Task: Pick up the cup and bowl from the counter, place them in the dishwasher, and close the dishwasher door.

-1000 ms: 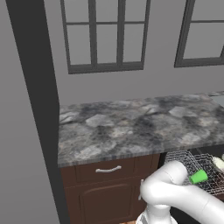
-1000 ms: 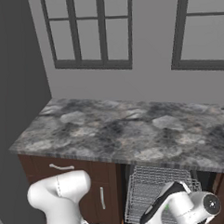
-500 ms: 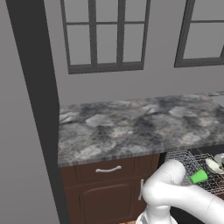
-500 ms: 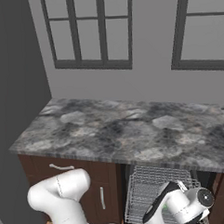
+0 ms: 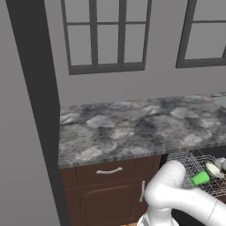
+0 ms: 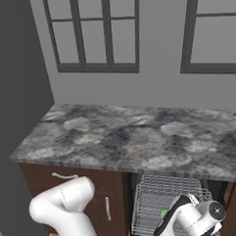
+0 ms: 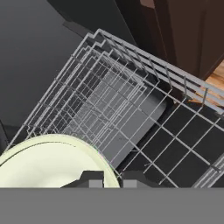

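Note:
The green cup (image 5: 201, 178) lies in the dishwasher's silver wire rack (image 5: 187, 161), below the counter (image 5: 132, 128); a sliver of the cup (image 6: 164, 213) shows beside my forearm. The pale cream bowl (image 7: 48, 164) hangs just over the rack (image 7: 131, 100), its rim caught between my two dark fingertips (image 7: 92, 178). My gripper (image 7: 112, 179) is shut on that rim. In the left base view the bowl (image 5: 215, 170) sits just right of the cup. Black dishwasher surfaces (image 7: 35, 52) lie beyond the rack; the door handle is out of view.
Dark brown cabinets with a silver drawer handle (image 5: 109, 171) stand left of the dishwasher opening. A brown cabinet front (image 7: 188, 35) and a strip of wooden floor (image 7: 216, 81) border the rack. A dark wall column (image 5: 35, 88) closes the counter's left end.
My arm has sunk lower and slightly left over the rack, carrying the bowl with it. The cup has stayed where it lies.

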